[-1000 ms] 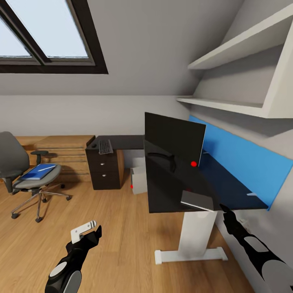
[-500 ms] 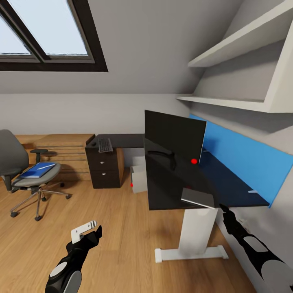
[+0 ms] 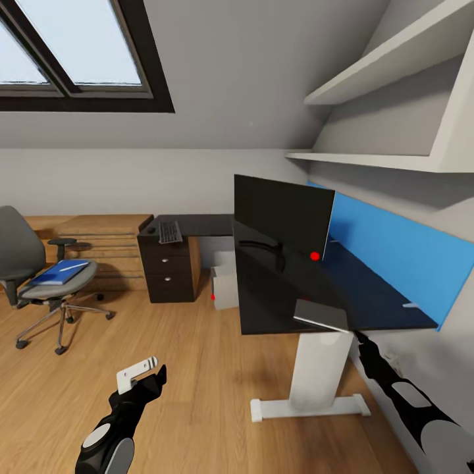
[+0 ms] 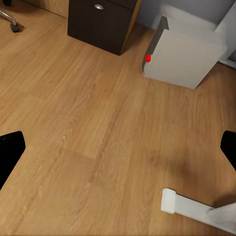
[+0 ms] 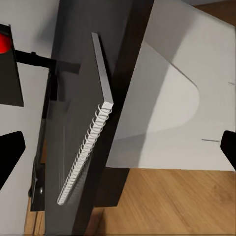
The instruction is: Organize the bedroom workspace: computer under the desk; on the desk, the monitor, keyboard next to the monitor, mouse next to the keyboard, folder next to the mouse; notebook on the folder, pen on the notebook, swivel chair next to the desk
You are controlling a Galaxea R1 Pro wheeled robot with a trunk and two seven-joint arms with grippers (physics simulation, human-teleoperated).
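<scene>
Both hands were empty with their fingers spread wide: the left hand (image 3: 146, 376) hung low over the wood-grain floor (image 3: 197, 368), and the right hand (image 3: 361, 341) sat just beside the near corner of the table (image 3: 276, 303), its dark fingertips at the edges of its wrist view. On that glossy black table top stood the monitor (image 3: 283, 220), a wide flat black panel with a red dot at its lower corner. A grey spiral-bound notebook (image 5: 88, 142) lay at the table's near edge, its wire coil plain in the right wrist view. Farther along the table, above the black drawers (image 3: 168, 276) with round silver knobs, lay the slim keyboard (image 3: 170, 232) with the small dark mouse (image 3: 151, 234) just beside it. Under the table stood the boxy pale grey computer (image 4: 184, 51), a round red button on its dark front. Well apart to the left, the grey padded swivel chair (image 3: 26, 263) on its chrome star base carried the flat blue folder (image 3: 56, 273), with the thin pale pen (image 3: 74, 266) lying on it.
</scene>
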